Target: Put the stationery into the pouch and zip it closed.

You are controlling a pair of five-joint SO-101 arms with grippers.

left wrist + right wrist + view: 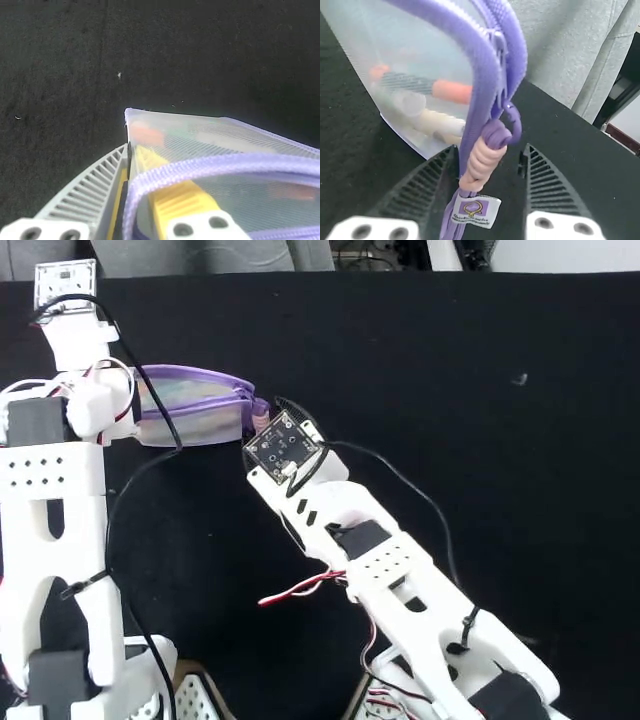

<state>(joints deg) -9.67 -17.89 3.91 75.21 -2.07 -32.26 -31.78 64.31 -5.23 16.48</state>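
The translucent pouch [195, 410] with a purple zipper is held up over the back left of the black table. Pens and other stationery [427, 87] show through its wall. My left gripper [133, 405] is at the pouch's left end, shut on that corner [134, 150], with the grey finger [90, 187] outside and the yellow finger [175, 200] behind the mesh. My right gripper [262, 422] is at the pouch's right end, open, its fingertips either side of the zipper pull [481, 160], a pink coiled cord with a purple tab. The zipper [492, 60] looks open along the stretch in view.
Black cloth table [480, 390] stretches free to the right and back. Both white arms and their cables [300, 590] take up the front left and centre. A grey curtain [570, 45] hangs beyond the table's far edge.
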